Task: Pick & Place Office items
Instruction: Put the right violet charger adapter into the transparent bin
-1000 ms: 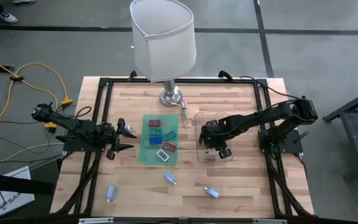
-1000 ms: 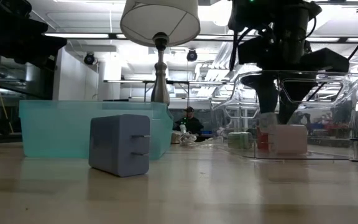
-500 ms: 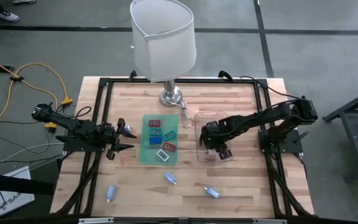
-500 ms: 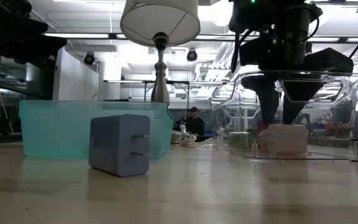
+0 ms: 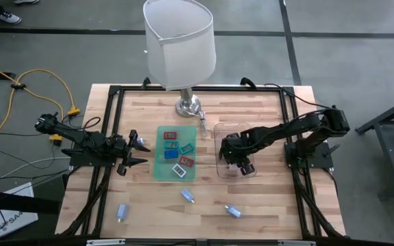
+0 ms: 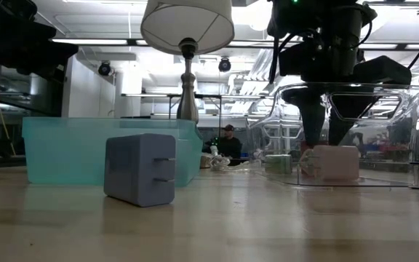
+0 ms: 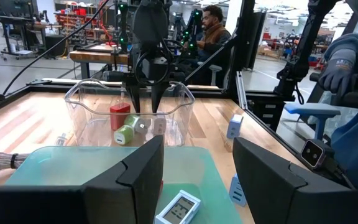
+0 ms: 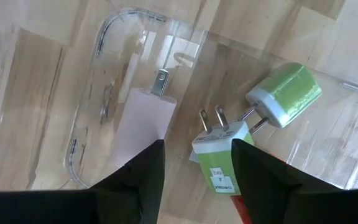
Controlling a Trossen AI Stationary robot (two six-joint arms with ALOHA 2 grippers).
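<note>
The clear plastic tray (image 5: 237,164) sits on the table's right half, and the right gripper (image 8: 194,163) hangs inside it with fingers apart, holding nothing. Directly beneath lies the pink charger (image 8: 143,124), released on the tray floor, its long axis running away from the fingers, prong end farthest. Beside it lie two green plug pieces (image 8: 253,118) (a red one shows too). The left gripper (image 5: 137,152) waits open beside the green tray (image 5: 175,154), nearer the loose blue chargers (image 5: 187,196) at the table's front.
</note>
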